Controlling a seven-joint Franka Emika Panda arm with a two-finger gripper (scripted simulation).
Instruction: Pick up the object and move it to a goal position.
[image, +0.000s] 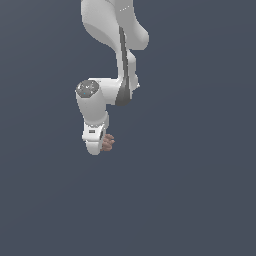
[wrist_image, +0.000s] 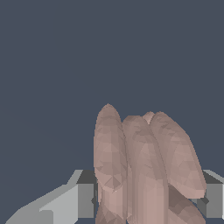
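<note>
Exterior view: the white arm (image: 107, 75) hangs down against a plain dark backdrop, its claw (image: 102, 145) closed around the reddish-brown object (image: 108, 142), which juts out toward the exterior view's right. Wrist view: the object's (wrist_image: 140, 166) lumpy lobes sit wedged between the grey fingers (wrist_image: 85, 199).

Plain, uniform dark slate-blue backdrop (image: 200, 200)
</note>
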